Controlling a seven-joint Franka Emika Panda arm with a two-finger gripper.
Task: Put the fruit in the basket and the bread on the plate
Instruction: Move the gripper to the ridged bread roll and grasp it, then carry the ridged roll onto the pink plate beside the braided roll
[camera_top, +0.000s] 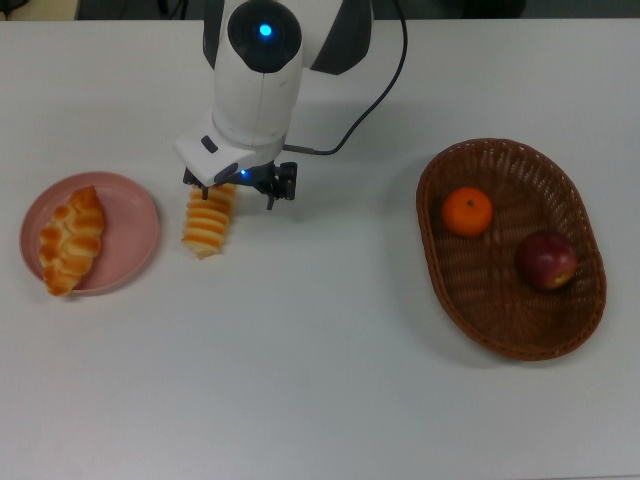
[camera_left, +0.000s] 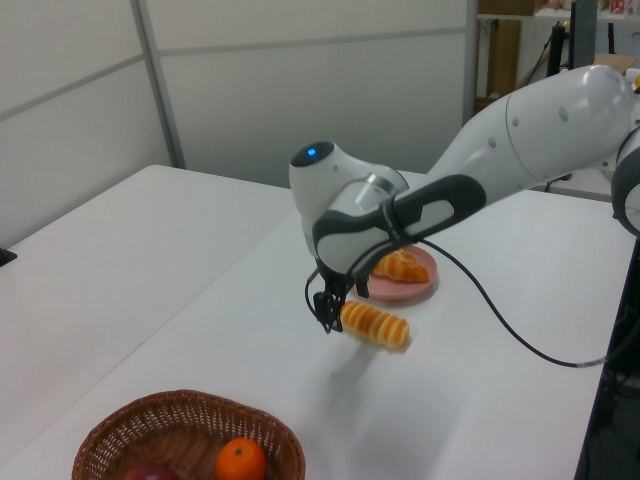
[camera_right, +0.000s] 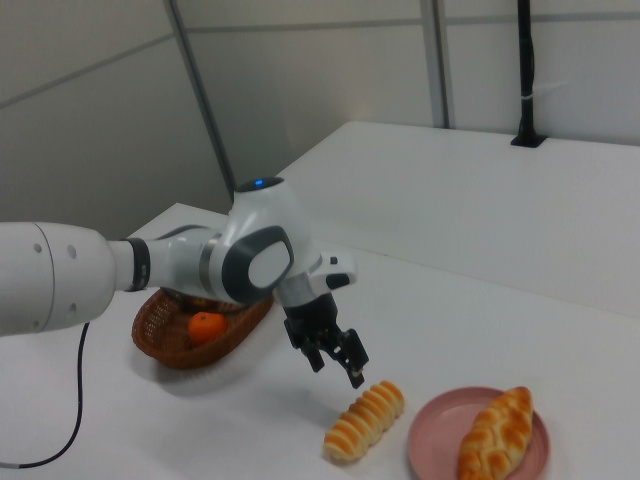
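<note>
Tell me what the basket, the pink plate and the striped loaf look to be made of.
The basket looks like woven brown wicker, matte, with its weave showing. The pink plate looks smooth and evenly coloured, plastic or glazed ceramic; I cannot tell which. The striped loaf has very regular glossy ridges, so it may be a plastic or foam replica, not baked bread.

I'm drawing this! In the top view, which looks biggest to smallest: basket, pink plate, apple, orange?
1. basket
2. pink plate
3. apple
4. orange, looking only slightly smaller than the apple
</note>
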